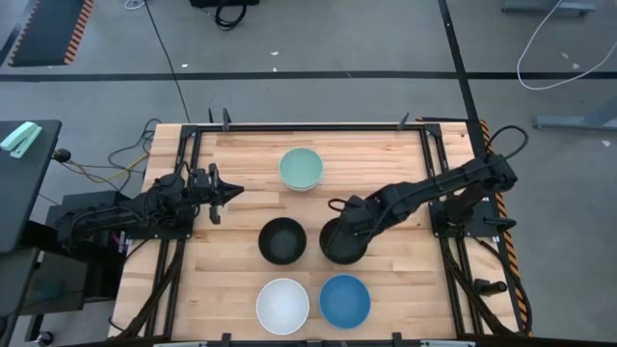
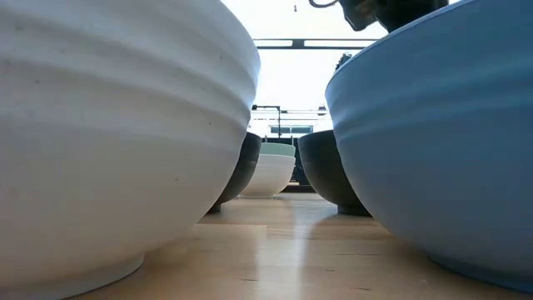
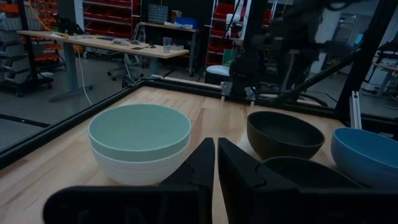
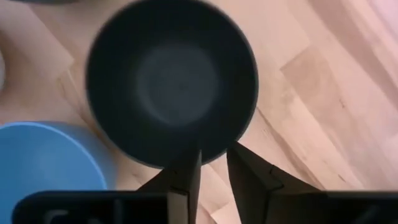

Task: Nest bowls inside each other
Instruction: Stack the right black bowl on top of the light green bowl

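A pale mint green bowl (image 1: pixel 301 169) sits nested in a white bowl (image 3: pixel 134 169) at the table's far middle. A black bowl (image 1: pixel 282 241) stands at the centre. A second black bowl (image 1: pixel 343 246) stands just to its right under my right gripper (image 1: pixel 339 229), which is partly open above it. Another white bowl (image 1: pixel 282 305) and a blue bowl (image 1: pixel 344 301) stand at the near edge. My left gripper (image 1: pixel 236 192) is shut and empty, left of the mint bowl. My right gripper hovers over the second black bowl, holding nothing. The fingers come from above, pointing down. The bowl stays upright, with its foot (image 2: pixel 354 208) on the table.
The black frame rails (image 1: pixel 183 173) run along the table's sides. Bare wood (image 1: pixel 405 289) lies right of the blue bowl and at the far left. The right arm's base (image 1: pixel 468 217) stands at the right edge.
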Robot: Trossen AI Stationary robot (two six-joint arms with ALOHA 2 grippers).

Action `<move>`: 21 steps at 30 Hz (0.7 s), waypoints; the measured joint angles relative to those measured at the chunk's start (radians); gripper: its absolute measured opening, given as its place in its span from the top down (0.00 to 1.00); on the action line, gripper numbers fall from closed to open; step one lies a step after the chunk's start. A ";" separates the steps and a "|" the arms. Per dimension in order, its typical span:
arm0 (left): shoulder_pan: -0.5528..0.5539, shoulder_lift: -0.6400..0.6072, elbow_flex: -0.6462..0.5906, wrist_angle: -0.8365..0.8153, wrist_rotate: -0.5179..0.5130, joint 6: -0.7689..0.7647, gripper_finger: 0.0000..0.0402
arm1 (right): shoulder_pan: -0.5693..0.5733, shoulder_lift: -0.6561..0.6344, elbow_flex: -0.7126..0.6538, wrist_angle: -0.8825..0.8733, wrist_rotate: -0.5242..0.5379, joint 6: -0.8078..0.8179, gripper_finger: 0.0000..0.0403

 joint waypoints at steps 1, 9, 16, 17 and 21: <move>0.000 0.000 0.000 0.000 0.000 0.000 0.94 | 0.002 -0.002 -0.019 0.008 -0.001 0.009 0.77; 0.000 0.000 0.000 0.000 0.000 0.000 0.92 | -0.018 0.002 -0.105 0.052 -0.004 0.016 0.72; 0.000 0.000 0.000 0.000 0.000 0.000 0.92 | -0.050 0.002 -0.138 0.086 -0.004 -0.009 0.71; 0.000 0.000 0.000 0.000 0.000 0.000 0.93 | -0.055 0.002 -0.145 0.086 -0.004 -0.010 0.71; 0.000 0.000 0.000 0.000 0.000 0.000 0.94 | -0.075 0.002 -0.172 0.109 -0.008 -0.027 0.71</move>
